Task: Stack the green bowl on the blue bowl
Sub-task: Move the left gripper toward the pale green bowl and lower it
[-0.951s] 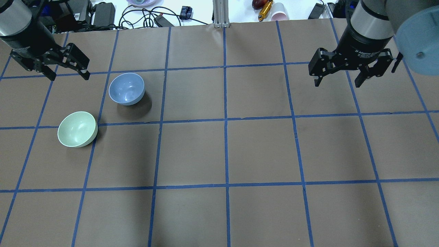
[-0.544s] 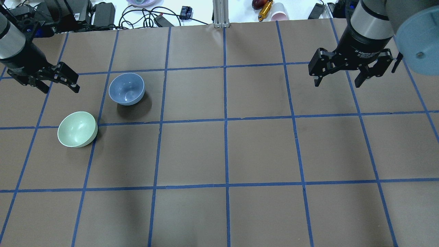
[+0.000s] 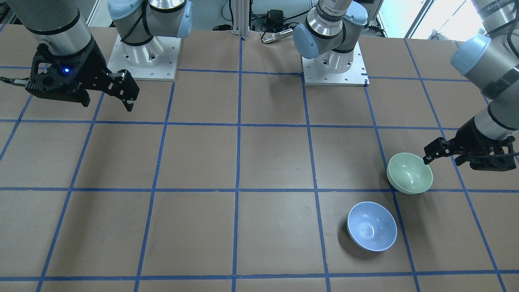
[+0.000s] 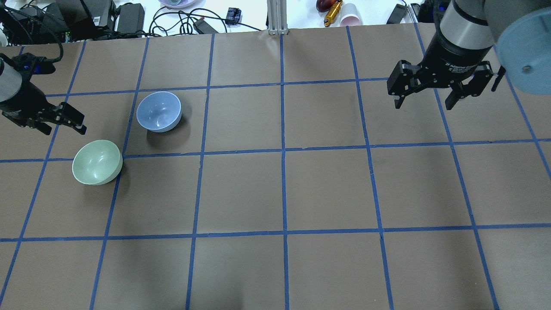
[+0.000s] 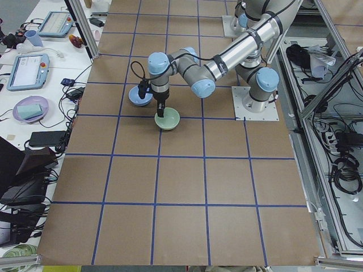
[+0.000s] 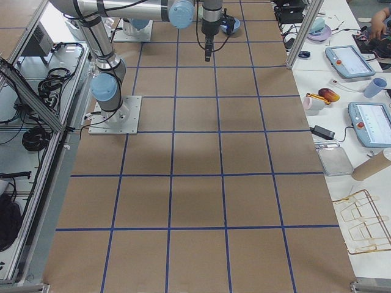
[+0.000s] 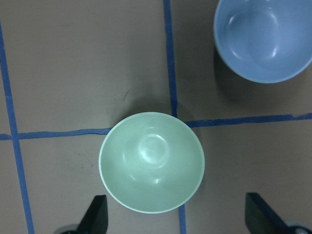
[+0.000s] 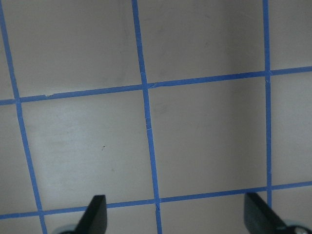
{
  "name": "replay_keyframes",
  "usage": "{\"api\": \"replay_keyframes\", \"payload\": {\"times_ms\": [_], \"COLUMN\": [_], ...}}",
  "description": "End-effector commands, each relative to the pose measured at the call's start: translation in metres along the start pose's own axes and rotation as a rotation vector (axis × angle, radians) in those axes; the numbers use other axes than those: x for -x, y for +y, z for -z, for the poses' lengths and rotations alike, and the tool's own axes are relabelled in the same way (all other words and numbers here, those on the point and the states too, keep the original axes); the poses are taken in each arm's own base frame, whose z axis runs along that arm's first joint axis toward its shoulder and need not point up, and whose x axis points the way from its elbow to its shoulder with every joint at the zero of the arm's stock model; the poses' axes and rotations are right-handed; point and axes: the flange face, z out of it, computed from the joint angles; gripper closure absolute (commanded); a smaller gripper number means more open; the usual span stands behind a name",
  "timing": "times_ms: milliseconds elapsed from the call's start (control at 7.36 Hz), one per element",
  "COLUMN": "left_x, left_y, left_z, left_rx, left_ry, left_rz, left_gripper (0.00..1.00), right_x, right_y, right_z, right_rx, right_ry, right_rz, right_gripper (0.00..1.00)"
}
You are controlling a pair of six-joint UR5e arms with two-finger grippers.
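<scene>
The green bowl (image 4: 97, 162) stands upright on the brown table, at the left. The blue bowl (image 4: 159, 111) stands upright a little beyond it and to its right, apart from it. My left gripper (image 4: 64, 130) is open and empty, hovering above the green bowl without touching it. In the left wrist view the green bowl (image 7: 152, 162) lies between and just ahead of the two fingertips (image 7: 97, 217), with the blue bowl (image 7: 265, 39) at the top right. My right gripper (image 4: 424, 105) is open and empty, high over the far right of the table.
Beyond the table's far edge are cables and power adapters (image 4: 129, 15), an aluminium post (image 4: 277, 17) and a pink cup (image 4: 351, 17). The arm bases (image 3: 142, 56) stand on the robot's side. Blue tape lines grid the table (image 4: 284, 193).
My left gripper has moved left, closing in on the green bowl, and sits lower. The bowls and the right arm have not moved.
</scene>
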Motion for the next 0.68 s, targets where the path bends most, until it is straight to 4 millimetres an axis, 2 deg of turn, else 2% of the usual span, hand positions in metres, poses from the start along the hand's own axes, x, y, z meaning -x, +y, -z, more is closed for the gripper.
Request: {"api": "replay_keyframes", "payload": {"times_ms": [0, 136, 544], "left_x": [0.027, 0.028, 0.029], "left_y": [0.008, 0.006, 0.005], "left_z": [-0.036, -0.050, -0.084], "left_rx": [0.024, 0.045, 0.029], "left_ry": [0.019, 0.035, 0.024], "left_rz": [0.007, 0.009, 0.007], "left_gripper": [0.03, 0.07, 0.05], "right_x": [0.000, 0.000, 0.000], "right_y": [0.000, 0.000, 0.000], "right_z": [0.000, -0.001, 0.000], "right_rx": [0.000, 0.001, 0.000], "right_ry": [-0.002, 0.000, 0.000], "right_rz": [0.000, 0.000, 0.000], "right_gripper": [0.00, 0.00, 0.00]}}
